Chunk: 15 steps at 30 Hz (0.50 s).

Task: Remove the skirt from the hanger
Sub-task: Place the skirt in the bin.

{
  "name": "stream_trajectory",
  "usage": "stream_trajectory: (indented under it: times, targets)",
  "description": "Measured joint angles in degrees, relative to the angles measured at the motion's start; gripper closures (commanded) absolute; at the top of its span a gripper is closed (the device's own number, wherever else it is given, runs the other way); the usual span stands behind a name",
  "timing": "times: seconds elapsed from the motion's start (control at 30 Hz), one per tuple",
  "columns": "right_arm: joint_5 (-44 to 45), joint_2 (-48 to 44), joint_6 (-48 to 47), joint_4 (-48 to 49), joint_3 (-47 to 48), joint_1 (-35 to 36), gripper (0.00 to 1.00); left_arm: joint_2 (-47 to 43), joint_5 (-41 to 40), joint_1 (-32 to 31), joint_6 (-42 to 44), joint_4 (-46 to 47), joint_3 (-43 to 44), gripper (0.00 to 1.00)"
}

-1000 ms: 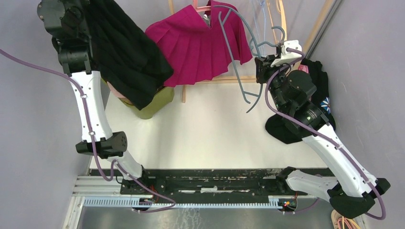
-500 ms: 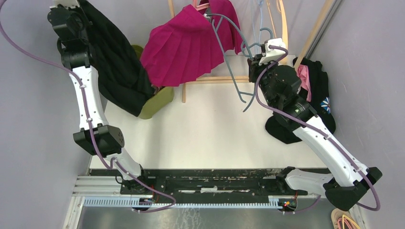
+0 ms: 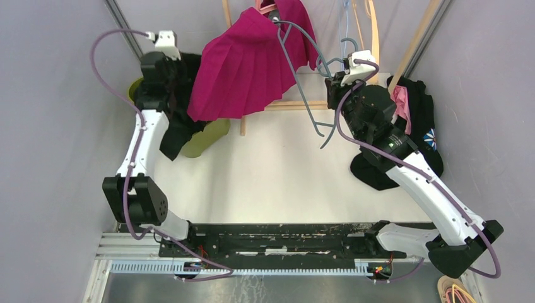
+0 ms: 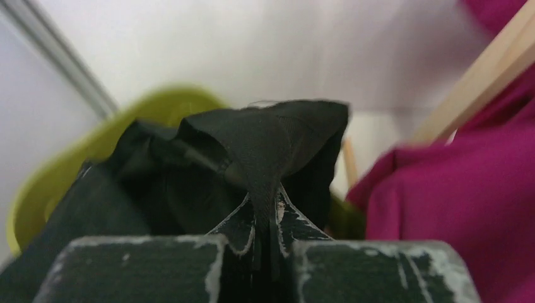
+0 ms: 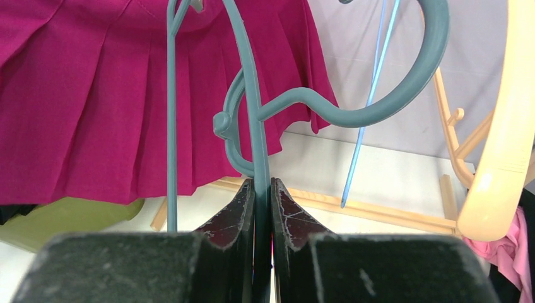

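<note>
Top external view: a white table (image 3: pixel 271 170) is seen, with a magenta pleated skirt (image 3: pixel 243 66) hung on a wooden rack (image 3: pixel 372 25) at its far edge. The black skirt (image 3: pixel 173 136) is off the hanger and is bunched at the left over the green bin (image 3: pixel 205 137). The grey-blue hanger (image 3: pixel 303 82) is held up at the right, well apart from it. A fold of the black skirt is pinched in the left gripper (image 4: pixel 268 208). The hanger's shoulder arm, just beside the hook, is clamped in the right gripper (image 5: pixel 262 189).
</note>
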Motion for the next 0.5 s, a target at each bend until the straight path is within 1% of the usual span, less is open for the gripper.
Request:
stream_trajectory:
  times: [0.03,0.13,0.23,0.37,0.5]
  targets:
    - [-0.11,-0.04,0.17,-0.15,0.00,0.00,0.99,-1.64,-0.55,-0.55,-0.04,0.09,-4.37,0.97]
    - [-0.50,-0.24,0.85,-0.35,-0.04,0.00,0.99,-5.75,-3.89,-0.33,-0.33,-1.03,-13.88,0.97]
    - [-0.79,-0.50,1.81,-0.68,-0.26,0.00,0.99,-8.87,-8.52,0.04,-0.46,-2.29,-18.45,0.97]
    - [-1.46,-0.52,3.28,-1.44,-0.26,0.00,0.99,-10.80,-15.96,0.04,-1.22,-4.22,-18.40,0.97]
    - [-2.16,-0.52,4.79,-1.88,-0.26,0.00,0.99,-6.95,-19.56,0.04,-4.13,-6.93,-14.23,0.97]
